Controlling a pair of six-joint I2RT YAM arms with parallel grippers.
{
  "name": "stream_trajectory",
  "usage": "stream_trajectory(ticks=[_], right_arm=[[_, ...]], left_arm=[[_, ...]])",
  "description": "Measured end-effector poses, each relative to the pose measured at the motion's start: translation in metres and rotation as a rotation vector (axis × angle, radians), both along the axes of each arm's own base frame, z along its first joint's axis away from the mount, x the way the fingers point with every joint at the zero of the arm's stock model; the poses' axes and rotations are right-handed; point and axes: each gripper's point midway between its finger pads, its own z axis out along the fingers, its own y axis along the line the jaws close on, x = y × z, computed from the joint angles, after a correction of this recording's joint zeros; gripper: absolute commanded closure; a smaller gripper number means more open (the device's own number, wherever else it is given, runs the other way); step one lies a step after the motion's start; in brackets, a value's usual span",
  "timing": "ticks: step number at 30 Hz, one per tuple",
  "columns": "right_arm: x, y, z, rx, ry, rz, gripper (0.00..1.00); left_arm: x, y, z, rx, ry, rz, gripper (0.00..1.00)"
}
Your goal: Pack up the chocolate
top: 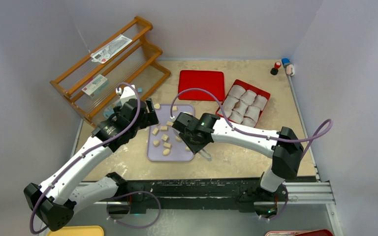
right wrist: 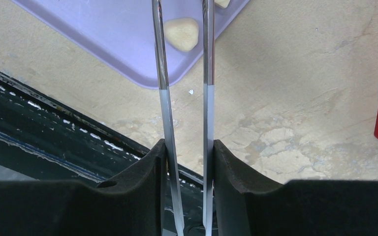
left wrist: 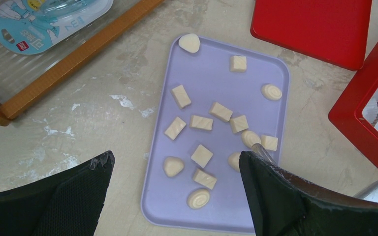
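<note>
Several pale tan chocolate pieces lie on a lavender tray; in the left wrist view they show as square blocks and swirled lumps on that tray. My left gripper is open and empty above the tray's left part. My right gripper is shut on metal tongs, whose arms straddle a rounded piece near the tray's corner. The tongs' tip sits by a piece. A red box holds white paper cups.
A flat red lid lies behind the tray, left of the box. A wooden rack with packets stands at the back left. Small bottles stand at the back right. A black rail runs along the table's near edge.
</note>
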Motion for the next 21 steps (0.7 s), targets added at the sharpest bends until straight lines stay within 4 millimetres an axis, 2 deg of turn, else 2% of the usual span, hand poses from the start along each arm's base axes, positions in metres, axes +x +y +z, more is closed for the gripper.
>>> stream_trajectory(ticks=[7,13,21], right_arm=[[-0.003,0.002,-0.005,-0.002,0.025,0.006,0.77],[-0.006,0.003,-0.016,-0.023,0.055,0.010,0.66],[-0.011,0.000,-0.025,-0.039,0.080,0.015,0.63]], left_arm=[[0.000,0.000,0.000,-0.003,0.000,0.002,0.03],[0.000,-0.001,0.000,-0.015,0.002,0.011,0.03],[0.000,-0.001,0.000,-0.019,0.003,0.015,0.03]])
